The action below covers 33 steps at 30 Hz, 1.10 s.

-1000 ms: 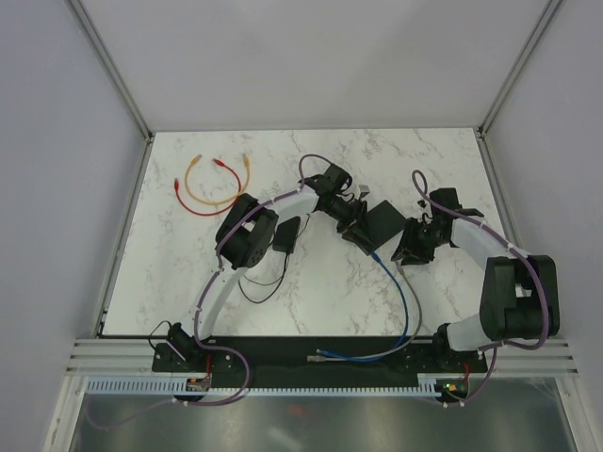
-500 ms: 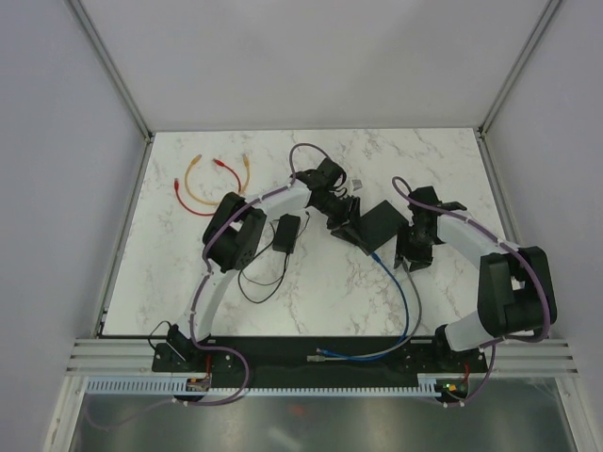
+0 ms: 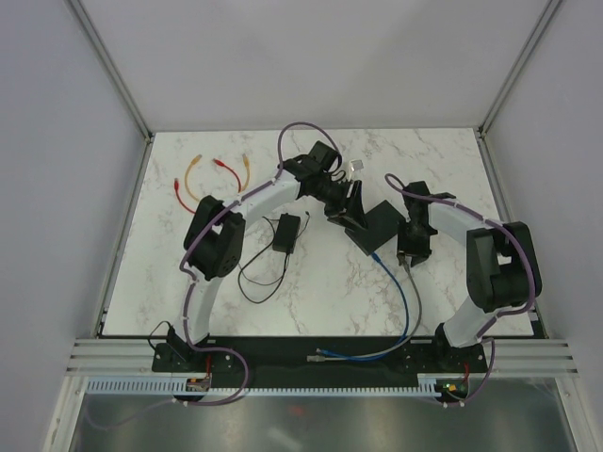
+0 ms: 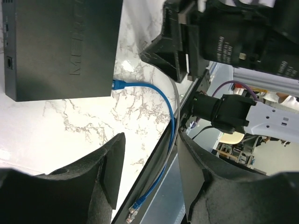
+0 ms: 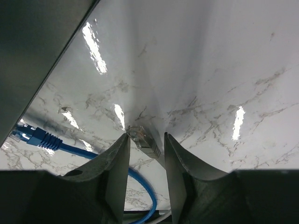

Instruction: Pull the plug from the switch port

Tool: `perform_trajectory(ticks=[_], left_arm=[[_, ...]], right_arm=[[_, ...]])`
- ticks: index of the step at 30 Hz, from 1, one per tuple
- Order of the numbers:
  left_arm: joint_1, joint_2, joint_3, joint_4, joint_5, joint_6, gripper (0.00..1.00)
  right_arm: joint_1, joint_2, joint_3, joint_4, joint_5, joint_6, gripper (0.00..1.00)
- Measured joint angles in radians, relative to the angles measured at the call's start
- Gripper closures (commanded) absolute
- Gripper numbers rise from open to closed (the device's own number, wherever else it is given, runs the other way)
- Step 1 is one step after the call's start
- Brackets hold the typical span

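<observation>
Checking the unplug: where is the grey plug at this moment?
Right wrist view: the grey plug is out of the switch, inside the right claw over the table, just right of the blue plug at the switch's edge.

A robotics lab: white panels (image 3: 320, 56) in aluminium framing (image 3: 110, 68) box in a marble-look table (image 3: 311, 292) carrying a left arm (image 3: 268, 193) and right arm (image 3: 462, 217)

The left arm (image 3: 264, 196) and the right arm (image 3: 457, 215) are built from white tubular links joined by bulky black joint housings, and a purple cable is looped along each. The left end effector (image 4: 150, 139) and the right end effector (image 5: 145, 137) are fitted with matte black, wedge-shaped fingers. Small white lettering is printed on the right arm's black wrist housing.
</observation>
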Motion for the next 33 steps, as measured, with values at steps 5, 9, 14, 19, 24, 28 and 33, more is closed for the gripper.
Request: perform_trajectory(ticks=[5, 9, 14, 19, 24, 28, 33], left_arm=[[0.0, -0.033, -0.003, 0.0, 0.011, 0.018, 0.43], [0.0, -0.072, -0.014, 0.0, 0.018, 0.031, 0.38], [0.0, -0.107, -0.015, 0.015, 0.035, 0.035, 0.3], [0.0, -0.145, -0.016, 0.068, 0.085, 0.035, 0.28], [0.0, -0.174, -0.016, 0.145, 0.166, 0.034, 0.26], [0.0, -0.19, -0.018, 0.172, 0.203, 0.035, 0.18], [-0.01, -0.237, -0.063, 0.188, 0.175, 0.035, 0.16]], right_arm=[[-0.01, 0.007, 0.0, 0.002, 0.006, -0.016, 0.64], [-0.016, 0.01, 0.0, 0.008, 0.006, -0.032, 0.81], [-0.017, 0.01, 0.003, 0.009, 0.003, -0.045, 1.0], [-0.017, -0.023, 0.108, -0.066, -0.036, -0.045, 1.0], [-0.017, -0.114, 0.332, -0.123, -0.105, -0.026, 1.0], [-0.017, -0.173, 0.487, -0.166, -0.159, -0.005, 1.0], [-0.017, -0.208, 0.618, -0.202, -0.257, 0.041, 1.0]])
